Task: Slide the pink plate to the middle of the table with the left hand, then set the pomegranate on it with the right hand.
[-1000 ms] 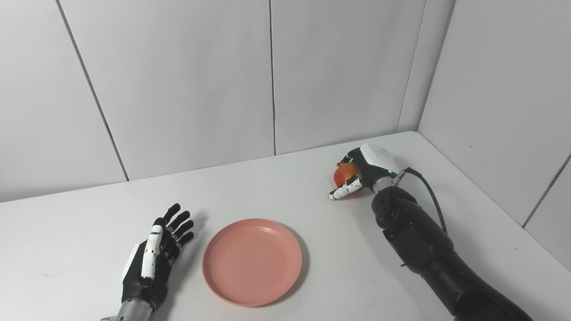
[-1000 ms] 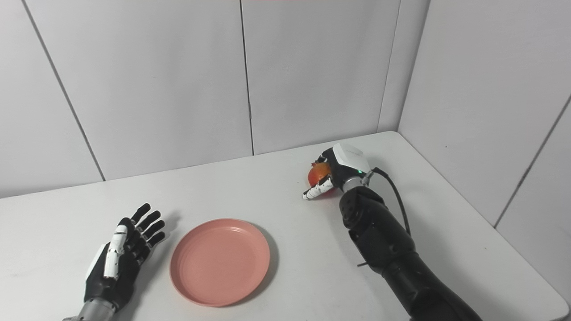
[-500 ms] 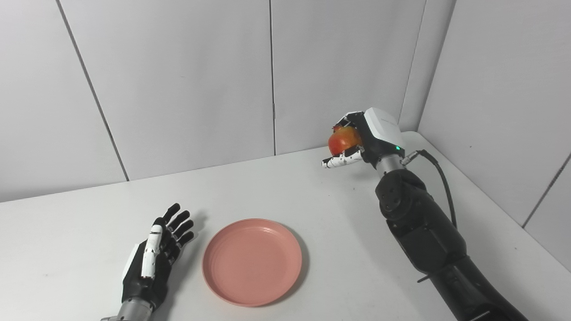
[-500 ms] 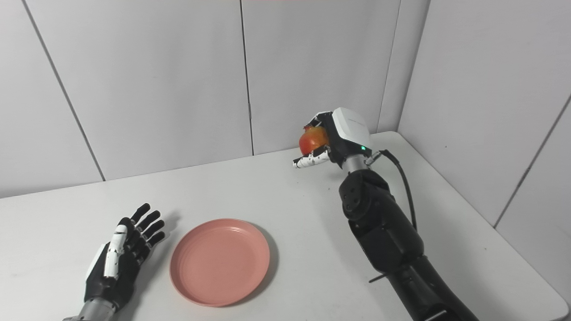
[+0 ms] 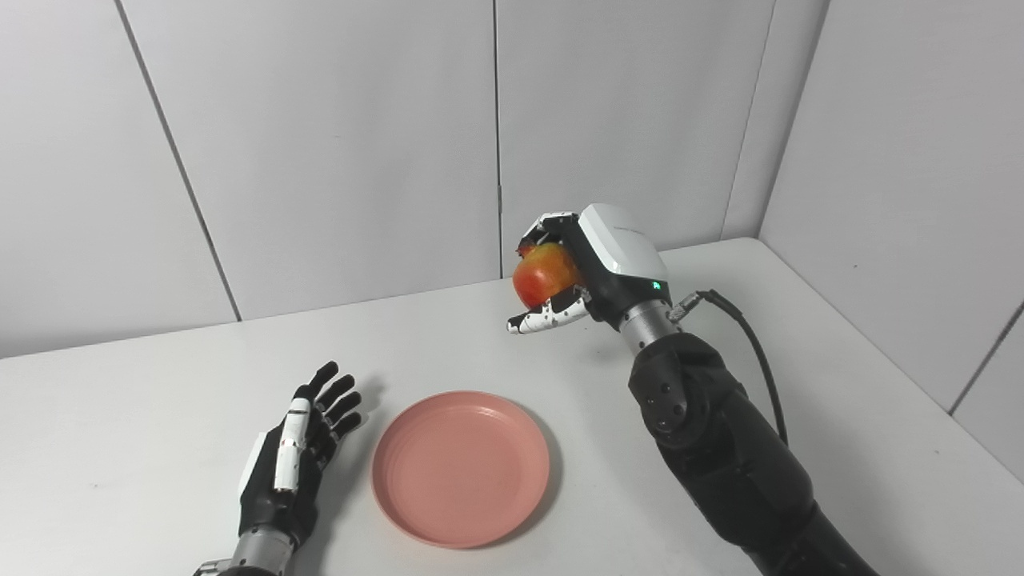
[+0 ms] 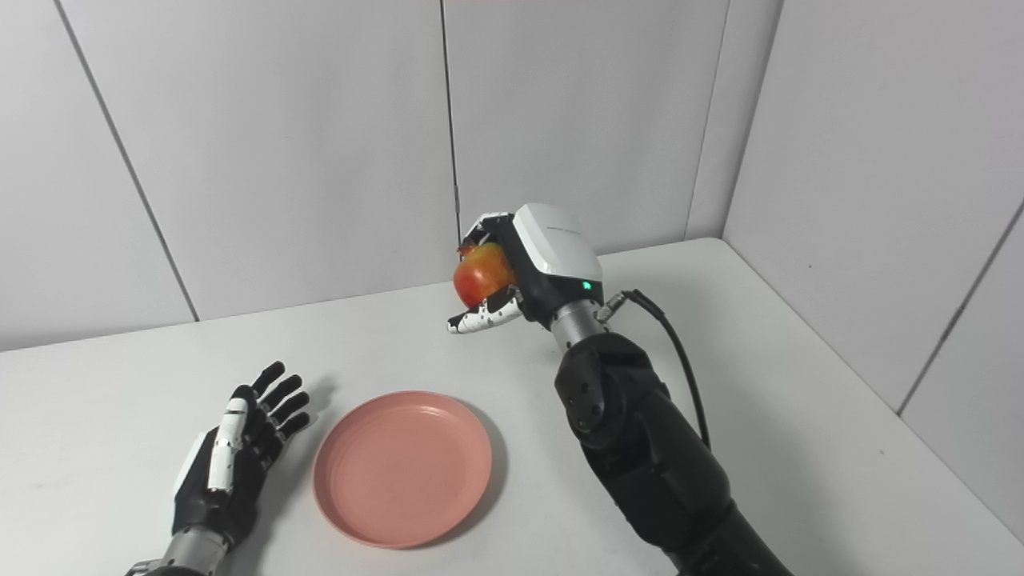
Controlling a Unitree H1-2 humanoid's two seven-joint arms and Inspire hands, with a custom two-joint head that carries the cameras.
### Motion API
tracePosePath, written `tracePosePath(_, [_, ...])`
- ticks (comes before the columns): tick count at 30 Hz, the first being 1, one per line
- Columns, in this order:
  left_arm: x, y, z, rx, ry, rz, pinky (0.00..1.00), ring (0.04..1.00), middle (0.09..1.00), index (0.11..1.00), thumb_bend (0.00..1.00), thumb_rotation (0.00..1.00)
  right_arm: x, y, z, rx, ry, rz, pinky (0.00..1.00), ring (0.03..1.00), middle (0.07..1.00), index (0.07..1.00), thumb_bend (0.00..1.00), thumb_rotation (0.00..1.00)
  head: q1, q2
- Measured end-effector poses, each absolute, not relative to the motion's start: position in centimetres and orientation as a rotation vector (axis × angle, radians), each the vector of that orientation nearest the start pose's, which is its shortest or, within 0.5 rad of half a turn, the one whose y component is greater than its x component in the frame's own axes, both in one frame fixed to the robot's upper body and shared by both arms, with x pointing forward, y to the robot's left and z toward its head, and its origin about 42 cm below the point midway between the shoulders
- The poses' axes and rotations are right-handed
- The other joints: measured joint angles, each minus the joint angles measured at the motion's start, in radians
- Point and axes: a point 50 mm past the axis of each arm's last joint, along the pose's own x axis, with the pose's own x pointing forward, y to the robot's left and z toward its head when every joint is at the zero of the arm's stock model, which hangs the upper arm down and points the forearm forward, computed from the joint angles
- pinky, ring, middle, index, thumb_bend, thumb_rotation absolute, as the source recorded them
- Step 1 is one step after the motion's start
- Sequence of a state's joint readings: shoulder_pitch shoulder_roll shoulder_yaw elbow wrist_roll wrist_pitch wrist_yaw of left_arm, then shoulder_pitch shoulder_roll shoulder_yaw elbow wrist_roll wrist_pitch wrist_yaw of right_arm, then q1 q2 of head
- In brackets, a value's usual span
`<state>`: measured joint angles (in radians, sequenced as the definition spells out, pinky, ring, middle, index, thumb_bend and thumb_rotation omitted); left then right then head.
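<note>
Pomegranate (image 5: 544, 273) is off the table (image 5: 840, 384), held up in the air by the right hand (image 5: 588, 268), whose fingers curl over its top and far side while the thumb props it from below. It hangs beyond and to the right of the pink plate (image 5: 461, 467), not yet over it.

That plate lies flat near the front middle of the table, so step 1, the slide, looks finished. The left hand (image 5: 298, 460) rests just beside the plate's left rim, fingers spread and holding nothing, apart from the rim.

Step 2 is in hand: the carry. Next, I judge, the right hand must bring the fruit toward the robot and leftward until it sits over the plate's centre, lower it until it meets the plate, then loosen the fingers gently, since a round fruit may roll toward the rim.
</note>
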<state>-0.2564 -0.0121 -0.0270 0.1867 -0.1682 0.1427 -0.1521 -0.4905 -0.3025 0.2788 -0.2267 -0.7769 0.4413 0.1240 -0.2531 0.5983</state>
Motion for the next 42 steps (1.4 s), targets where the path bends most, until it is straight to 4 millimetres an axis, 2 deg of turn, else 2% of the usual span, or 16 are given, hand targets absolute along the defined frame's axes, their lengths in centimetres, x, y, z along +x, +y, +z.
tracePosePath(10, [36.1, 15.3, 11.6, -0.148, 0.077, -0.255, 0.85, 0.863, 0.873, 0.869, 0.38, 1.00, 36.7, -16.2, 26.7, -1.042, -0.339, 0.114, 0.31, 0.389, 0.444, 0.525, 0.52, 0.00, 0.104, 0.035])
tracePosePath(14, [36.1, 14.7, 11.6, -0.144, 0.078, -0.247, 0.85, 0.859, 0.869, 0.867, 0.37, 1.00, 36.2, -15.1, 26.3, -1.025, -0.359, 0.149, 0.28, 0.357, 0.430, 0.526, 0.52, 0.00, 0.123, 0.044])
tracePosePath(16, [36.1, 14.4, 11.6, -0.141, 0.078, -0.244, 0.85, 0.861, 0.873, 0.870, 0.38, 1.00, 36.1, -14.6, 26.1, -1.021, -0.363, 0.168, 0.27, 0.349, 0.428, 0.529, 0.52, 0.00, 0.155, 0.060])
tracePosePath(25, [35.9, 13.3, 11.8, -0.137, 0.088, -0.240, 0.87, 0.871, 0.885, 0.881, 0.38, 1.00, 35.6, -13.6, 24.6, -1.039, -0.356, 0.236, 0.26, 0.357, 0.429, 0.525, 0.52, 0.00, 0.187, 0.081])
tracePosePath(36, [35.9, 13.1, 12.1, -0.133, 0.096, -0.230, 0.86, 0.873, 0.886, 0.881, 0.38, 1.00, 35.3, -13.1, 21.7, -1.071, -0.263, 0.327, 0.26, 0.347, 0.419, 0.531, 0.52, 0.00, 0.216, 0.104])
tracePosePath(42, [35.9, 13.0, 12.0, -0.131, 0.094, -0.230, 0.86, 0.870, 0.879, 0.873, 0.38, 1.00, 35.3, -12.7, 20.9, -1.089, -0.255, 0.358, 0.26, 0.347, 0.419, 0.528, 0.52, 0.00, 0.222, 0.113])
